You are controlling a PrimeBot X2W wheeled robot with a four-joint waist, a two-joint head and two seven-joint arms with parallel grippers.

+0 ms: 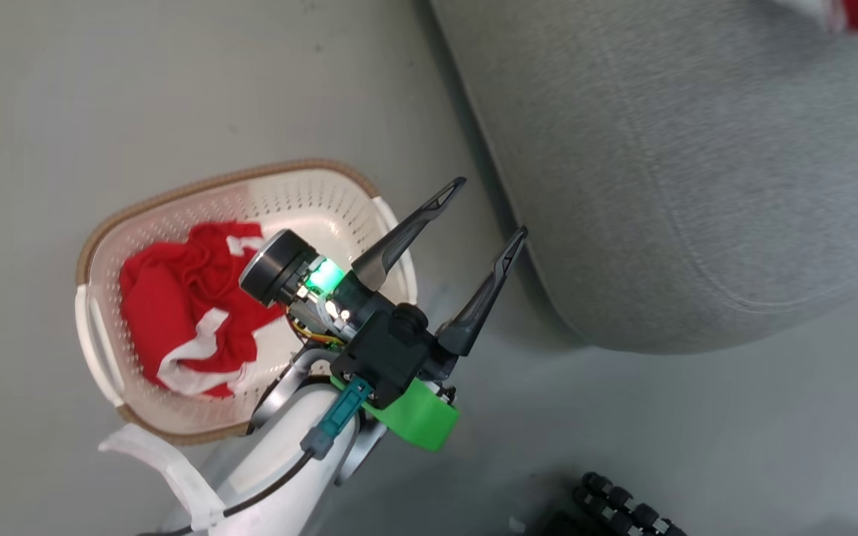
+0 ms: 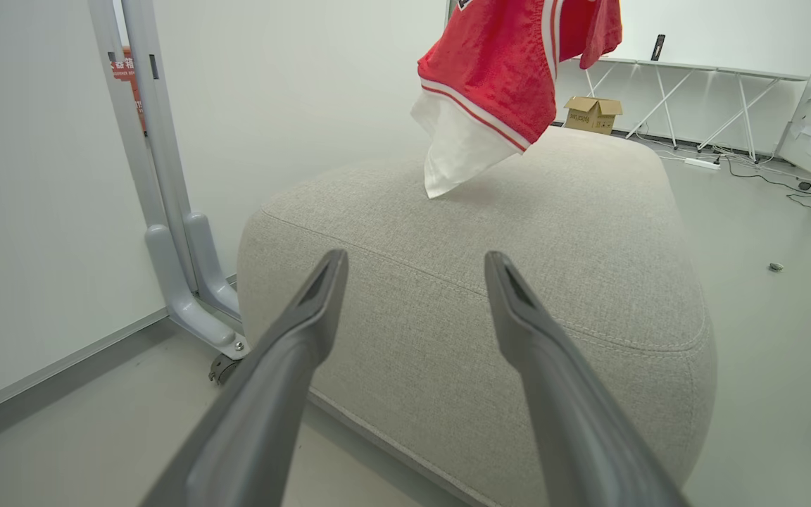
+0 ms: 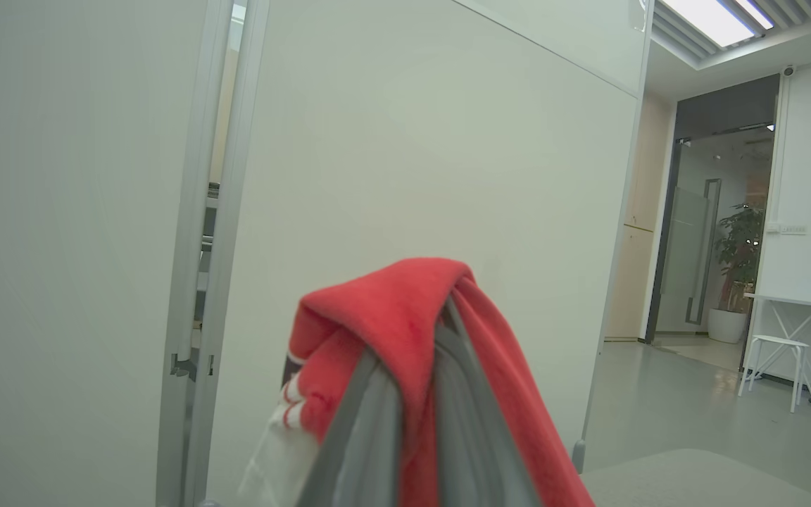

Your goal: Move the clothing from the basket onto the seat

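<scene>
the left gripper (image 1: pixel 490 206) stands wide open, its two long dark fingers splayed and pointing up and to the right in the head view. its pale forearm (image 1: pixel 287 454) rises from the bottom edge there. the right gripper (image 3: pixel 441 338) is pinched tight, fingers pressed together on a fold of the clothing (image 3: pixel 384 310).

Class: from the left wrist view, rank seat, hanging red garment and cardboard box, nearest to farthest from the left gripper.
1. seat, directly ahead of the left gripper.
2. hanging red garment, above the seat's top.
3. cardboard box, beyond the seat's far end.
</scene>
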